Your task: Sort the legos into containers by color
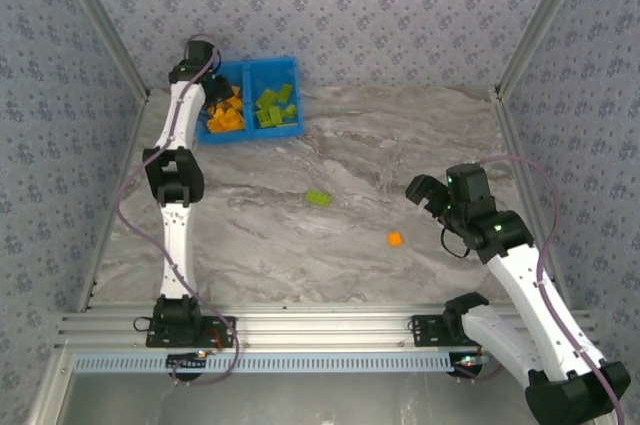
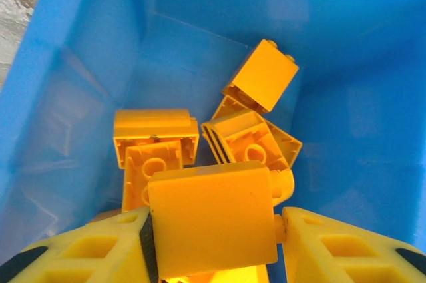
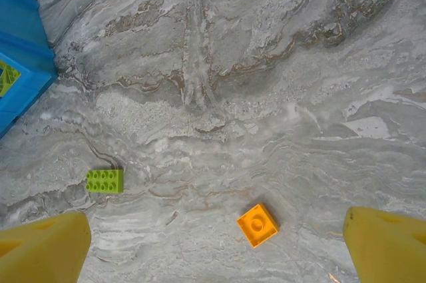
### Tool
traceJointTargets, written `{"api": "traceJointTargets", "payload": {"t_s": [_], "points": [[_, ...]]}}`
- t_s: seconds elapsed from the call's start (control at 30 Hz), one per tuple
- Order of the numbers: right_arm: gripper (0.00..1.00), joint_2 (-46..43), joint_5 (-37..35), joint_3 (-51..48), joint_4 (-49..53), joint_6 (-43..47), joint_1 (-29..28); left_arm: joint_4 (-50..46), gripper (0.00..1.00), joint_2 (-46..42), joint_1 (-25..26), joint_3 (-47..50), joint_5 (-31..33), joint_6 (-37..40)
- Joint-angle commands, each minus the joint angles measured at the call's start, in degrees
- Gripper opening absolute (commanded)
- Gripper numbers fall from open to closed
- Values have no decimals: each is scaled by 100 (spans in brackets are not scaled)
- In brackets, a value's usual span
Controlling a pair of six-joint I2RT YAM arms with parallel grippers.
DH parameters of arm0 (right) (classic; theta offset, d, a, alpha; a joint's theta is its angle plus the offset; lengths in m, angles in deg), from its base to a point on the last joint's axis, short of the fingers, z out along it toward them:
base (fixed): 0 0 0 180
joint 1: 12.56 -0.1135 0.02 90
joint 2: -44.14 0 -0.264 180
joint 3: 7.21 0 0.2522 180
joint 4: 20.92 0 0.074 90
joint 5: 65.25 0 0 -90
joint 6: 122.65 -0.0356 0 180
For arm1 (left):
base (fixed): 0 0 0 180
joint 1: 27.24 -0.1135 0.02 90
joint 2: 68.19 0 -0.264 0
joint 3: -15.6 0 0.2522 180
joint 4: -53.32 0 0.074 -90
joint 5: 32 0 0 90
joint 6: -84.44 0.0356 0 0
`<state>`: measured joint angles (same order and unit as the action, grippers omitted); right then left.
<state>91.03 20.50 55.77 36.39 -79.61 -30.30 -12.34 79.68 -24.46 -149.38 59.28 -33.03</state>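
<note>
Left gripper (image 2: 213,250) in bright blue plastic bin (image 1: 272,67), orange plastic brick (image 2: 212,220) between fingers, grip indeterminate, right gripper (image 3: 216,243) spread wide above small square orange brick (image 3: 257,224), lime-green studded brick (image 3: 104,180).

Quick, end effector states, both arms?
Left end effector: orange brick between its fingers over the blue bin; gripped or loose, cannot tell.
Right end effector: open, empty.

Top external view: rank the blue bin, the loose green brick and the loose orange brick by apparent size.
1. blue bin, far largest.
2. green brick.
3. orange brick, a little smaller than the green one.
</note>
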Motion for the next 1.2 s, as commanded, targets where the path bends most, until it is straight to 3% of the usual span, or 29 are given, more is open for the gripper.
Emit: {"api": "traceJointTargets", "payload": {"t_s": [0.0,0.2,0.33,0.43,0.53,0.67,0.83,0.97,1.17], "points": [[100,-54,-69,53,84,-45,38,-115,51,-292,42,-40,-231,-33],[100,-41,-49,45,48,-56,34,-62,61,-715,47,136,-373,-56],[100,-45,-47,45,57,-51,40,-45,62,-1233,70,321,-490,-134],[100,-43,-63,30,57,-60,34,227,62,-2041,205,1025,-578,-172],[100,-41,-81,-7,16,-75,41,796,62,-3183,507,2336,-608,-163],[100,-11,-153,-36,-47,1,67,1706,63,-4757,1251,4284,-581,-35],[100,107,-191,9,-77,381,335,2576,65,-5937,2797,6176,-610,663],[100,305,40,132,-88,715,847,2226,67,-5702,4059,6459,-579,1304],[100,380,270,200,-84,1038,1523,2473,69,-4967,5481,6788,-717,1900]]}}
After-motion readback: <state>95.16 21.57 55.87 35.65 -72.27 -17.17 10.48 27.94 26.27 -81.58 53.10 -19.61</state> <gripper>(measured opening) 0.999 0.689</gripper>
